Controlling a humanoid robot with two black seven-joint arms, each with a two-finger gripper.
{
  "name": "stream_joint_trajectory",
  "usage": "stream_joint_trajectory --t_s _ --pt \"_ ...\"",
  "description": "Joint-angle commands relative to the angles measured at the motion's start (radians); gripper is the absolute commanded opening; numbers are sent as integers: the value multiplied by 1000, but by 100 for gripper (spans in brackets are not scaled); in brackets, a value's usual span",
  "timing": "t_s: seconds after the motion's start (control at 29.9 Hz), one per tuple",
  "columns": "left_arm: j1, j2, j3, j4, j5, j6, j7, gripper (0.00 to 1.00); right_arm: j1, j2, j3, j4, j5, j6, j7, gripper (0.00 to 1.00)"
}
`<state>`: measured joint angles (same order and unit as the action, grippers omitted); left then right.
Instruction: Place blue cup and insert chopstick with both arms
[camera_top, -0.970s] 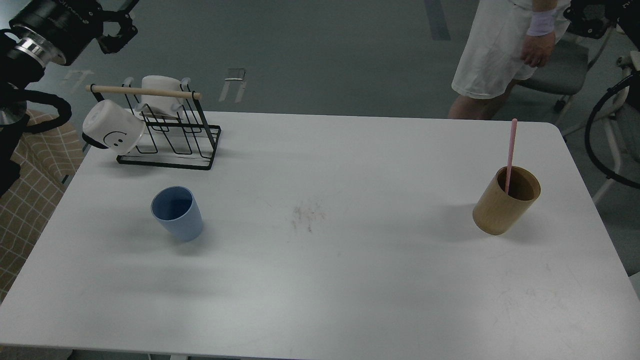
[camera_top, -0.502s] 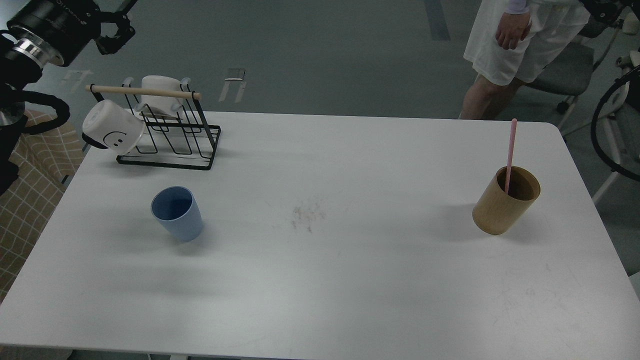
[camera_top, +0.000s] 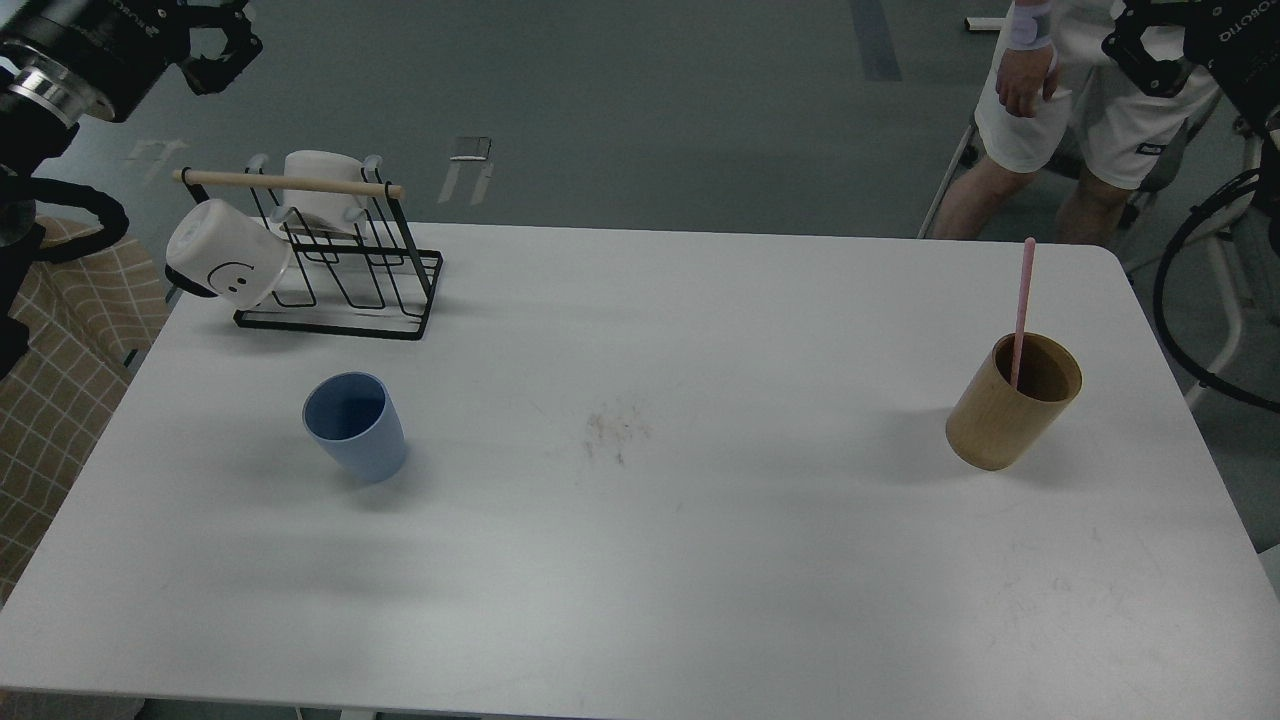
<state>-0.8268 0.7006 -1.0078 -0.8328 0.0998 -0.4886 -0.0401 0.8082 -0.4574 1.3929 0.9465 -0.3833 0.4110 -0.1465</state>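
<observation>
The blue cup (camera_top: 355, 425) stands upright on the left half of the white table (camera_top: 640, 560), mouth up and with nothing in it. The pale-pink chopstick (camera_top: 1022, 300) leans in the tan wooden holder (camera_top: 1012, 402) near the right edge. My left gripper (camera_top: 218, 45) hovers high at the top left, beyond the rack and far from the cup, its dark fingers spread with nothing between them. My right gripper (camera_top: 1145, 50) is at the top right, above and behind the holder, dark against a person's shorts.
A black wire rack (camera_top: 340, 270) with a wooden rod holds a white smiley-face mug (camera_top: 225, 262) and another white mug (camera_top: 320, 185) at the back left. A person (camera_top: 1060, 110) stands beyond the far right corner. A checked cloth (camera_top: 60, 340) lies left of the table.
</observation>
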Motion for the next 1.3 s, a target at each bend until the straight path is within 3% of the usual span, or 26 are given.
stream_joint_trajectory --t_s 0.0,0.3,0.43,0.5,0.57,0.87,1.1,1.27 --pt "0 -9 0 0 0 0 -1 98 0 -15 -11 5 0 0 -1 100" --pt "18 8 14 -5 14 8 3 98 0 -35 2 18 1 -8 1 100" --pt "92 49 29 -29 18 0 11 98 -1 -41 5 17 1 -6 1 100" --pt "133 94 31 -94 24 0 3 96 -3 -52 8 17 1 -6 1 100" --pt "182 161 28 -196 72 0 0 88 -4 -50 27 17 3 -8 1 100" --pt "252 384 31 -489 309 0 0 87 -3 -55 34 21 3 -9 1 100" --pt "248 552 28 -656 760 0 0 87 -20 -73 41 25 3 -14 1 100" --pt "255 597 32 -755 1093 0 -7 87 -60 -79 115 26 3 -12 1 100"
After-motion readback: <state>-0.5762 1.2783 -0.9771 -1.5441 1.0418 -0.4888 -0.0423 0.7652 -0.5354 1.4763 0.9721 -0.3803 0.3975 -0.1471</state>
